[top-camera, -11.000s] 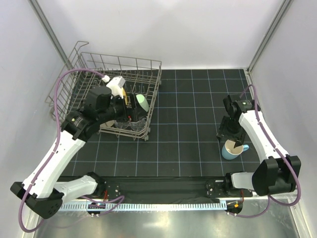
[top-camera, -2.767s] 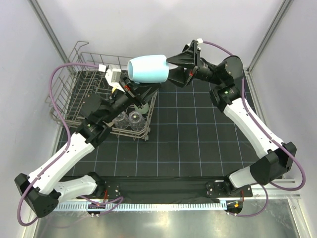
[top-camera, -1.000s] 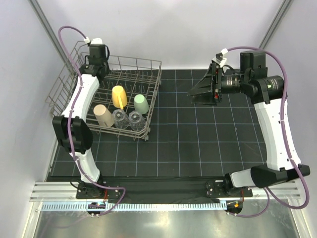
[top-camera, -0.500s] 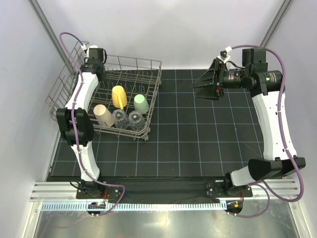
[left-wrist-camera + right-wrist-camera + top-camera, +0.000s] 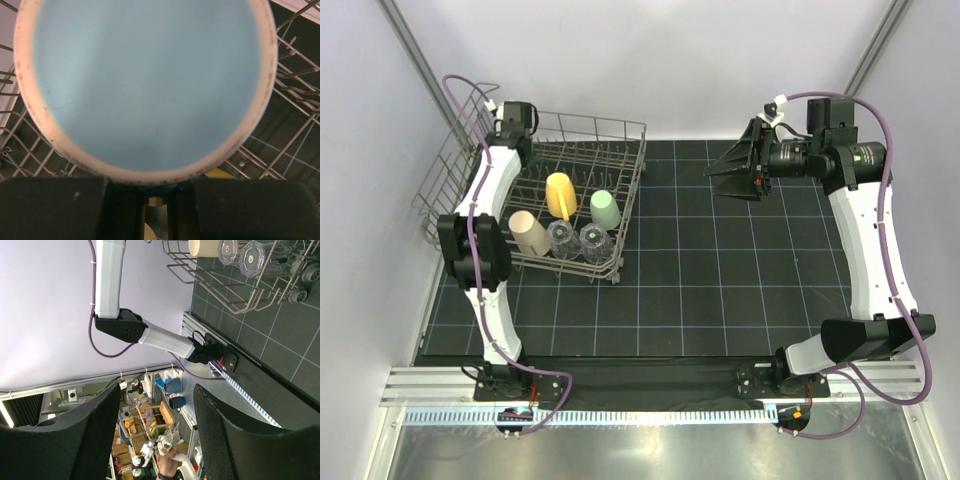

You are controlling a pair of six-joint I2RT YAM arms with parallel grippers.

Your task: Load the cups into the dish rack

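The dish rack stands at the table's far left. In it sit a yellow mug, a mint-green cup, a tan cup and two clear tumblers. My left gripper reaches over the rack's back left corner. In the left wrist view it is shut on the light-blue mug, whose base fills the picture above the rack wires. The top view hides that mug. My right gripper hangs open and empty above the table's back right, pointing left.
The right wrist view looks past its own open fingers at the rack's near end, the left arm's base and the table's front rail. White walls close in the back and both sides.
The right gripper has risen a lot toward the back and stays open. The left wrist has moved over to the rack's back corner, now holding the mug.
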